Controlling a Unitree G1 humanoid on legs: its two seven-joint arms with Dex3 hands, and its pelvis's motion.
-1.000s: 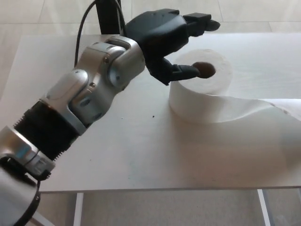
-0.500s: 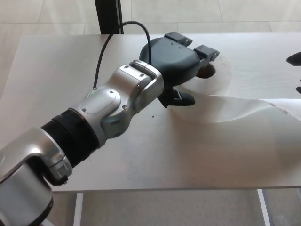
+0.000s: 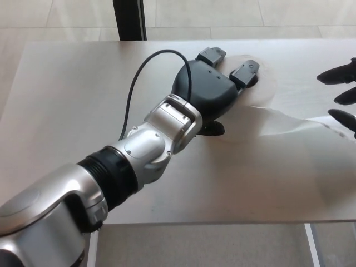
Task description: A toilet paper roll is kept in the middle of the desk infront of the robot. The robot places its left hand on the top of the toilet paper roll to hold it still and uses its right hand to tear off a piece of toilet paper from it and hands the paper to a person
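Observation:
The white toilet paper roll (image 3: pixel 262 95) stands in the middle of the pale desk (image 3: pixel 67 111), mostly hidden under my left hand (image 3: pixel 208 93). That hand lies on top of the roll, one finger over its core hole, another at its far left edge and the thumb (image 3: pixel 213 129) against its near side. A loose tail of paper (image 3: pixel 297 123) runs from the roll to the right along the desk. My right hand (image 3: pixel 340 94) shows only as three spread black fingertips at the right edge, just above the tail's end and holding nothing.
A black post (image 3: pixel 129 19) stands behind the desk's far edge. A black cable (image 3: pixel 138 83) loops above my left wrist. The desk's front edge runs along the bottom, with tiled floor beyond it.
My left hand has come down from beside the roll to rest on top of it. My right hand's fingertips have moved in from the right edge toward the paper tail.

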